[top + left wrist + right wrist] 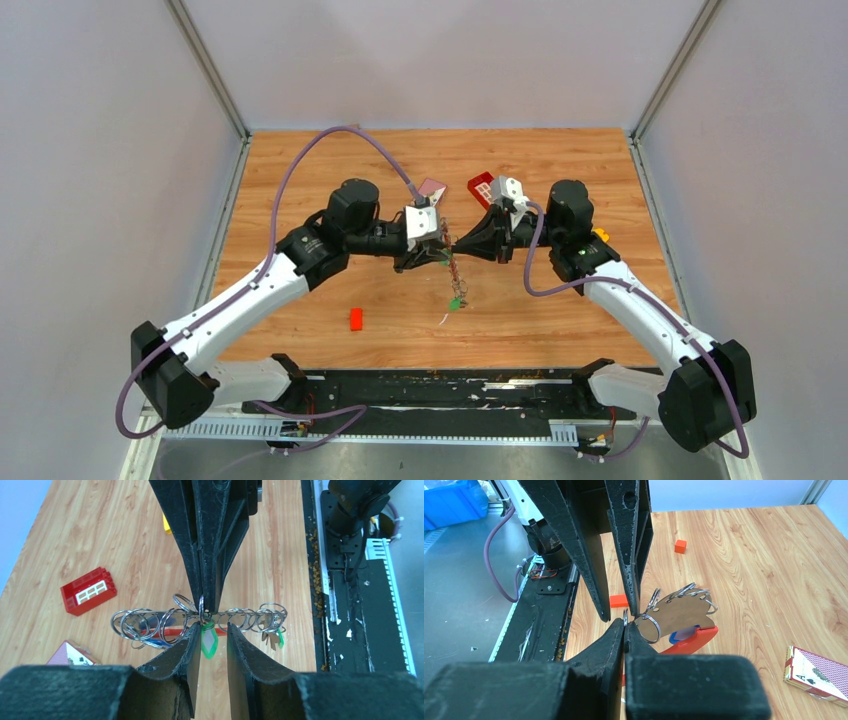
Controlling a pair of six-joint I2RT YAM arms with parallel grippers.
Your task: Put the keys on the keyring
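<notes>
Right gripper (625,626) is pinched closed on one ring of the keyring (250,620), which hangs over mid-surface (400,340), wood-grain. Left gripper (213,632) is partly open, fingers either side of a green-headed key (207,645) on the ring row; contact unclear. Pale walls (440,60) enclose the surface.

Keys (209,641) on keyring (684,612); block (355,318) left.

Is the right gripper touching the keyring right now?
Touching: the right wrist view shows the right gripper shut, pinching one ring of the keyring.
</notes>
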